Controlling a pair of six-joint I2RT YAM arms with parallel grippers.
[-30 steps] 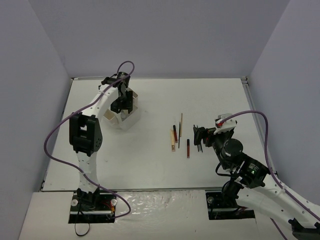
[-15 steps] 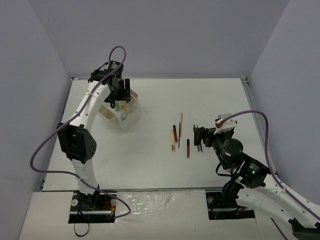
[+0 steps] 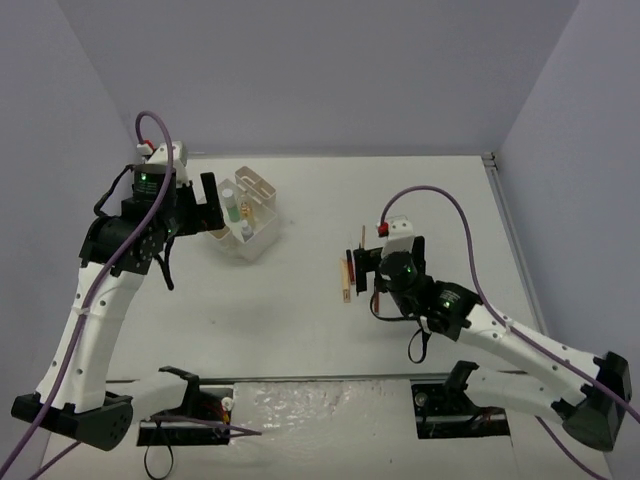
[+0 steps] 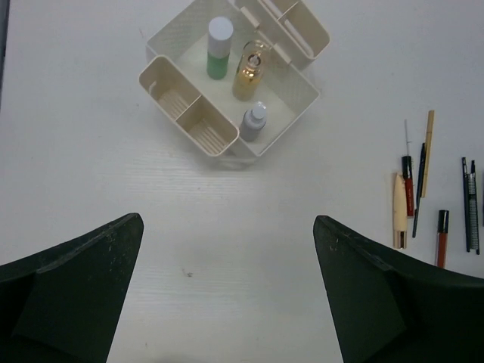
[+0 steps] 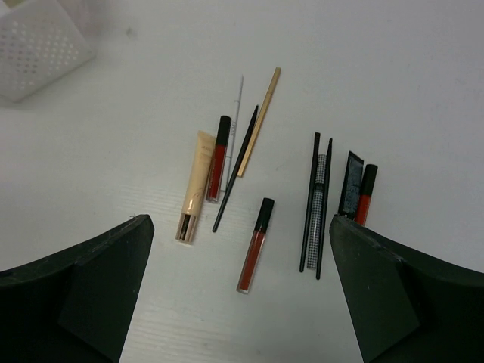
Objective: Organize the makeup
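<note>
Three small bottles stand in the white box point(image 4: 283, 102): pale green point(image 4: 218, 51), gold point(image 4: 249, 69) and grey-lilac point(image 4: 253, 121). My left gripper point(image 4: 228, 221) is open and empty, held high, just left of the box in the top view point(image 3: 210, 207). Several sticks lie loose on the table: a tan tube point(image 5: 194, 185), red glosses point(image 5: 218, 159) point(image 5: 255, 243) point(image 5: 364, 195), a black pencil point(image 5: 236, 168), a gold stick point(image 5: 259, 121) and checkered black pencils point(image 5: 318, 200). My right gripper point(image 5: 240, 219) is open and empty above them.
The box point(image 3: 262, 228) sits at the table's back left, the sticks point(image 3: 348, 275) right of centre. Grey walls close in the table on the left, back and right. The box's side compartments point(image 4: 185, 113) hold nothing that I can see.
My left gripper has come off the box and drawn back to its left and upward. My right gripper has moved left to above the sticks.
</note>
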